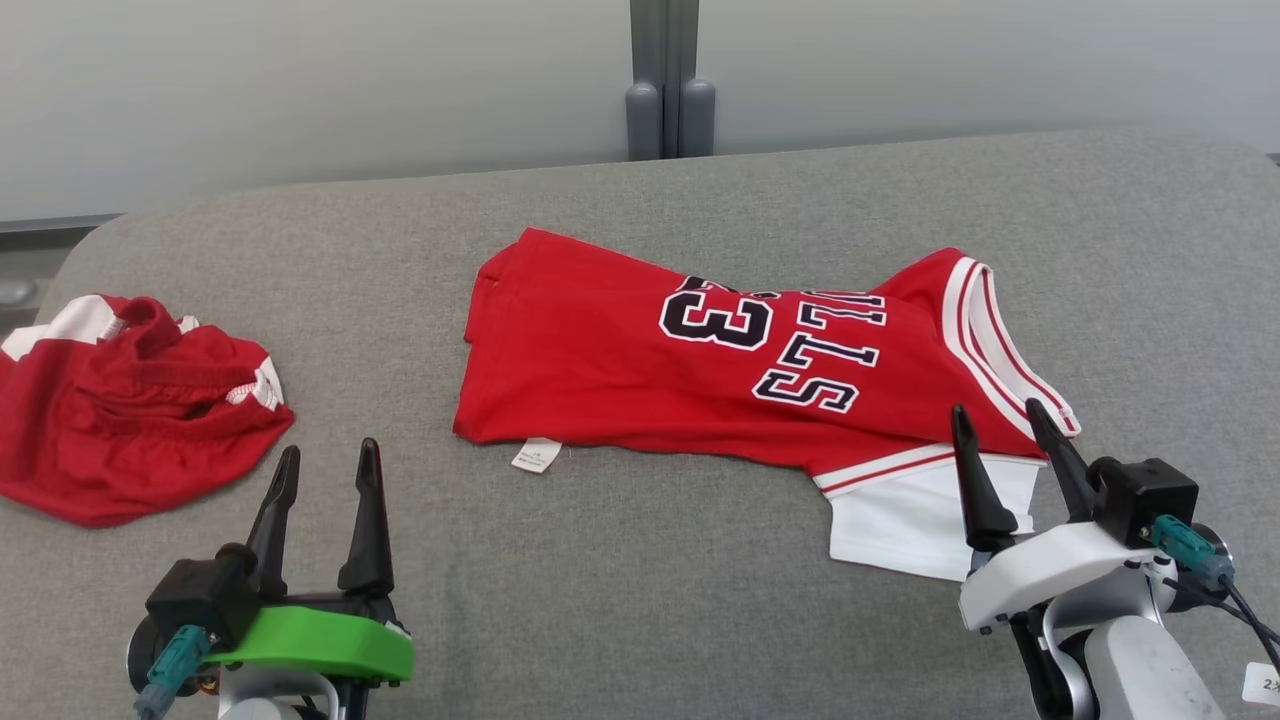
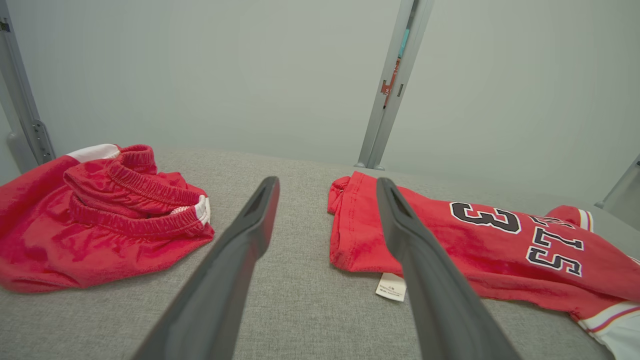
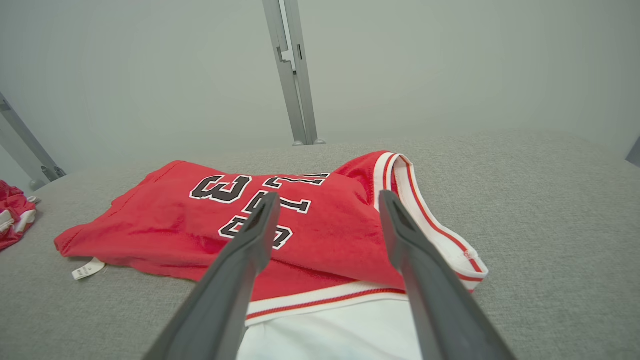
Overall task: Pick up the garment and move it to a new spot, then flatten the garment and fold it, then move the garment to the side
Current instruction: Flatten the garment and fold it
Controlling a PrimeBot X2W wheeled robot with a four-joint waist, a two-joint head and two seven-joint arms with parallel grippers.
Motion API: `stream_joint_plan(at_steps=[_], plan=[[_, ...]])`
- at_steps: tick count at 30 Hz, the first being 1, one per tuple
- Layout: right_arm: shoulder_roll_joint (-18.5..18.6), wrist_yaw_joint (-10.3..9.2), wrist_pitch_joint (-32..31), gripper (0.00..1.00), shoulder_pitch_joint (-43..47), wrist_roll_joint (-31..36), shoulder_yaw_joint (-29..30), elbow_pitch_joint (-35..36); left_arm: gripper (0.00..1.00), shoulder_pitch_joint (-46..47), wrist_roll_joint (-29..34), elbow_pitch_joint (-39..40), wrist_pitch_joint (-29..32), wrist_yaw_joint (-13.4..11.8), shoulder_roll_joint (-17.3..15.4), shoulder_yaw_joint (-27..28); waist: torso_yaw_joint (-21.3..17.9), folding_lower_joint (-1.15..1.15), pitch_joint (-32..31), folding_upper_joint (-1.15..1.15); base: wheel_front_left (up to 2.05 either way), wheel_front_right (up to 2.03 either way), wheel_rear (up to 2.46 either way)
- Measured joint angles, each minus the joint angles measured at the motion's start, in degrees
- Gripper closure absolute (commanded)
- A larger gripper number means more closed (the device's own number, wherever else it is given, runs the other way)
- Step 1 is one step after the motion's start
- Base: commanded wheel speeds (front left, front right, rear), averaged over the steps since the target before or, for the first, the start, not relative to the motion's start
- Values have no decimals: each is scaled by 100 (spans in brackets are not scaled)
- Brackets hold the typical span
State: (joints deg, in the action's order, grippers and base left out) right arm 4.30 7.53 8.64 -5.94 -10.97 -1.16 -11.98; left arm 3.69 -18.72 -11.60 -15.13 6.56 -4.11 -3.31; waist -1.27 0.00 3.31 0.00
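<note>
Grey table (image 1: 640,580) up close: I see my left gripper (image 1: 329,447) and right gripper (image 1: 997,407) wide open, holding nothing. Just past them the jersey (image 1: 600,370) lies mid-table, its white end by my right gripper. Red shorts (image 1: 130,420) lie left.

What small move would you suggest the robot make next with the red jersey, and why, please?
Probably lower the right gripper onto the white-trimmed armhole edge of the jersey and close. Its jaws stand open, hovering at that edge, nothing is held yet, and the jersey lies rumpled over a white layer on the grey table.
</note>
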Motion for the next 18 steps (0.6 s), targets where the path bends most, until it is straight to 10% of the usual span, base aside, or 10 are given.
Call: stream_joint_plan(at_steps=[18], plan=[[7, 0, -74, 0, 97, 8, -123, 155, 0, -98, 62, -121, 0, 51, 97, 323, -16, 0, -143, 0, 0, 0, 0]])
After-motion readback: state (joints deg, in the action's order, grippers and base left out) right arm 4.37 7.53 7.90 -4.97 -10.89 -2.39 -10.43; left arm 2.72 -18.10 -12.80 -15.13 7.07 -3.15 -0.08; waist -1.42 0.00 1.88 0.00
